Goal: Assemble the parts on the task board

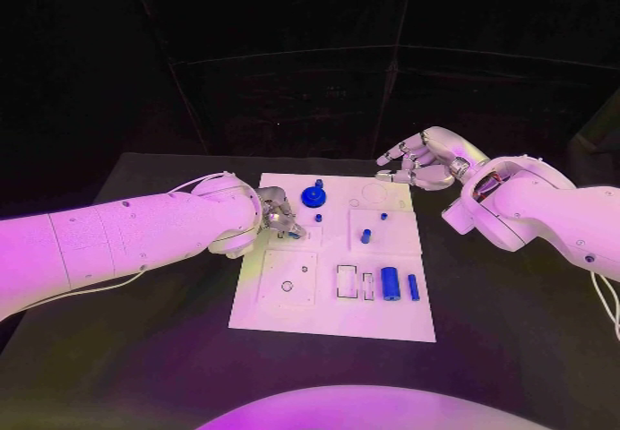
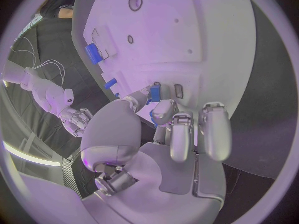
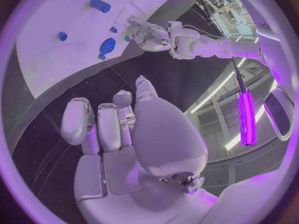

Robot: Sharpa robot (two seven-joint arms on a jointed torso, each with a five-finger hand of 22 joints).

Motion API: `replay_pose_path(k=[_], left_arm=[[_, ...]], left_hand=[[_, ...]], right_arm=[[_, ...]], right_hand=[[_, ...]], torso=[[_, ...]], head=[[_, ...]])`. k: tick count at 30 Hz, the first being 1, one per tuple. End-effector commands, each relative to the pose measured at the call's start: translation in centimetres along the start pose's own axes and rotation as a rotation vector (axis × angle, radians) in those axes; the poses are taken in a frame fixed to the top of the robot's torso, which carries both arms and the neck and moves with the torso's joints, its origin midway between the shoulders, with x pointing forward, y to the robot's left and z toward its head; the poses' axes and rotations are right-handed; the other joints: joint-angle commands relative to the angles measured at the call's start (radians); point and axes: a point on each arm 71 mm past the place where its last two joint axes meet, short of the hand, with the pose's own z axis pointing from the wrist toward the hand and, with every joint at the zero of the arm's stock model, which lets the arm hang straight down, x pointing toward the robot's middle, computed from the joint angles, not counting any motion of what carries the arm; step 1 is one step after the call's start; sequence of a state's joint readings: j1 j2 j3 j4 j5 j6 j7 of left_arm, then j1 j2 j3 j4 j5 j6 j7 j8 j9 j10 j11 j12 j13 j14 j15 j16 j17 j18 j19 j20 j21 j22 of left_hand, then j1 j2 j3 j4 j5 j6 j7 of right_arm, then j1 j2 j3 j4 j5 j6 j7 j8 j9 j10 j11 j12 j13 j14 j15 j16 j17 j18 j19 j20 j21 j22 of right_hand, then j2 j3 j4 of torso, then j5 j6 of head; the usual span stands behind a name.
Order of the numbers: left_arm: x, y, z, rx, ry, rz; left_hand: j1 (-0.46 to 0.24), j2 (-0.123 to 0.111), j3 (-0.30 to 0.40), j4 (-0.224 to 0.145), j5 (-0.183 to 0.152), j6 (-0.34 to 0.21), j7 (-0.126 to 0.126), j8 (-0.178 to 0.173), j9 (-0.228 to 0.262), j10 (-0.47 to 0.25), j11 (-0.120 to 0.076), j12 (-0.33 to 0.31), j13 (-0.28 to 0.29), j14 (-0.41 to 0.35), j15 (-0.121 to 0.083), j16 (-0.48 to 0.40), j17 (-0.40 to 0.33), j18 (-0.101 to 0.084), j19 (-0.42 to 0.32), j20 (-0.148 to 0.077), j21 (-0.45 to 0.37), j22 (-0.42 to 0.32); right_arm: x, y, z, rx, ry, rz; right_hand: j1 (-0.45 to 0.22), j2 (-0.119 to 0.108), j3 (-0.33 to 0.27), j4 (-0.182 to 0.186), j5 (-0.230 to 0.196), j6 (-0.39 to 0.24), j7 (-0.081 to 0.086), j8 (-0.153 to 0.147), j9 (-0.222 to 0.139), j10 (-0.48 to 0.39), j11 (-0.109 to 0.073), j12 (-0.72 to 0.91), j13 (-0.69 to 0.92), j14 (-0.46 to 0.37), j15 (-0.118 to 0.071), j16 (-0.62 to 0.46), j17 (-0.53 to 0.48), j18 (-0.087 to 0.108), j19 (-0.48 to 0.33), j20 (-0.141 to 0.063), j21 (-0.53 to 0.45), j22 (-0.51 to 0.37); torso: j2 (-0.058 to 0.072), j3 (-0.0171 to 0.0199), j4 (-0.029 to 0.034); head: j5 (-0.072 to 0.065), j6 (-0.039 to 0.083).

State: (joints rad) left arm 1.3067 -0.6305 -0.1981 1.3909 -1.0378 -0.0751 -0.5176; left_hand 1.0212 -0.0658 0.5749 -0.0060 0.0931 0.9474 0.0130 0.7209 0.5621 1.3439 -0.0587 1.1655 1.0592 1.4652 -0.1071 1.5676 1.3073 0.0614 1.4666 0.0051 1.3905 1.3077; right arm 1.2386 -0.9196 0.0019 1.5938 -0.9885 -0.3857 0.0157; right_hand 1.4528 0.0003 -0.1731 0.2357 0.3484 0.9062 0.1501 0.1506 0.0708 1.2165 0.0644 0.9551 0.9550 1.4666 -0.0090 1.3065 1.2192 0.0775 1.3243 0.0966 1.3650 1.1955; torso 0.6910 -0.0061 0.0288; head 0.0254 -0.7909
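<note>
Our left hand [image 1: 275,218] pinches a small blue peg [image 2: 155,92] over the board [image 1: 388,313]. It looks hard, light, slippery; we hold its sides. Our right hand [image 1: 420,159] at one o'clock is spread, holding nothing.

I see the task board [image 1: 291,309] mid-table [image 1: 155,358]. A knob [image 1: 313,194] sits near its far edge, two cylinders [image 1: 391,283] by its near right corner. My left hand [image 1: 275,218] is at its left edge.

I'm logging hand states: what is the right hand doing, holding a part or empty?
Empty. The right hand hovers past the task board's far corner, fingers apart, nothing between them.
</note>
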Motion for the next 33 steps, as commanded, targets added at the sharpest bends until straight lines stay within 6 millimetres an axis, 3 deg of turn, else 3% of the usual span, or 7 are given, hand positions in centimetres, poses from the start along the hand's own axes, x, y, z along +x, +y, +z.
replay_pose_path(k=[1,15,23,25,33], left_arm=[[0.04,-0.02,0.12,-0.008,0.022,0.012],[-0.03,-0.28,0.37,-0.010,0.052,0.036],[-0.27,-0.33,0.42,-0.012,0.055,0.042],[-0.37,-0.41,0.42,-0.011,0.054,0.044],[-0.81,-0.74,0.45,-0.009,0.053,0.052]], left_hand=[[0.003,0.011,0.024,-0.019,0.002,0.002,-0.005,0.006,-0.001,0.007,0.001,0.005,0.001,0.106,-0.004,0.003,0.263,-0.006,0.005,-0.005,0.005,0.014],[-0.032,-0.002,0.008,-0.007,-0.002,0.016,-0.007,0.010,-0.002,0.019,0.000,0.017,0.014,0.106,-0.004,0.003,0.263,-0.006,0.007,-0.004,0.007,0.018],[-0.034,0.046,0.027,0.003,-0.001,0.026,-0.009,0.007,-0.006,0.027,-0.002,0.021,0.020,0.106,-0.004,0.003,0.263,-0.007,0.008,-0.004,0.008,0.021],[-0.031,0.061,0.036,0.001,-0.029,0.028,-0.009,0.006,-0.007,0.029,-0.002,0.021,0.021,0.106,-0.004,0.003,0.263,-0.007,0.008,-0.004,0.008,0.022],[-0.030,0.069,0.041,-0.001,-0.038,0.030,-0.009,0.005,-0.008,0.032,-0.002,0.024,0.026,0.106,-0.004,0.003,0.263,-0.007,0.009,-0.004,0.009,0.024]], right_arm=[[-0.02,0.19,0.06,-0.011,0.001,0.002],[0.00,0.18,0.05,-0.009,0.004,0.002],[0.04,0.20,0.10,-0.010,0.005,0.002],[0.06,0.22,0.11,-0.010,0.005,0.003],[0.09,0.25,0.15,-0.011,0.006,0.003]], right_hand=[[-0.006,0.006,-0.007,-0.001,0.004,-0.006,0.000,0.006,-0.002,-0.004,-0.004,-0.006,-0.001,0.029,-0.006,-0.003,-0.002,0.008,-0.008,0.000,-0.007,-0.001],[-0.008,0.006,-0.009,0.001,0.005,-0.006,0.000,0.007,-0.001,-0.005,-0.004,-0.007,-0.002,0.029,-0.005,-0.004,-0.001,0.008,-0.009,0.000,-0.008,-0.002],[-0.008,0.007,-0.009,0.001,0.006,-0.006,0.000,0.007,-0.001,-0.005,-0.004,-0.006,-0.001,0.029,-0.005,-0.004,-0.001,0.008,-0.009,0.000,-0.008,-0.002],[-0.008,0.007,-0.009,0.001,0.006,-0.006,0.000,0.007,-0.001,-0.005,-0.004,-0.006,-0.001,0.029,-0.005,-0.004,-0.001,0.008,-0.009,0.000,-0.008,-0.002],[-0.008,0.007,-0.009,0.001,0.006,-0.006,0.000,0.007,-0.001,-0.005,-0.004,-0.006,-0.001,0.029,-0.005,-0.004,-0.001,0.008,-0.009,0.000,-0.008,-0.002]], torso=[[0.000,0.0000,-0.0002],[0.000,-0.0003,0.0008],[0.001,-0.0005,-0.0002],[0.001,-0.0007,0.0001],[0.000,-0.0003,0.0005]], head=[[-0.001,0.000],[-0.003,-0.001],[-0.004,0.000],[-0.004,-0.001],[-0.005,-0.003]])
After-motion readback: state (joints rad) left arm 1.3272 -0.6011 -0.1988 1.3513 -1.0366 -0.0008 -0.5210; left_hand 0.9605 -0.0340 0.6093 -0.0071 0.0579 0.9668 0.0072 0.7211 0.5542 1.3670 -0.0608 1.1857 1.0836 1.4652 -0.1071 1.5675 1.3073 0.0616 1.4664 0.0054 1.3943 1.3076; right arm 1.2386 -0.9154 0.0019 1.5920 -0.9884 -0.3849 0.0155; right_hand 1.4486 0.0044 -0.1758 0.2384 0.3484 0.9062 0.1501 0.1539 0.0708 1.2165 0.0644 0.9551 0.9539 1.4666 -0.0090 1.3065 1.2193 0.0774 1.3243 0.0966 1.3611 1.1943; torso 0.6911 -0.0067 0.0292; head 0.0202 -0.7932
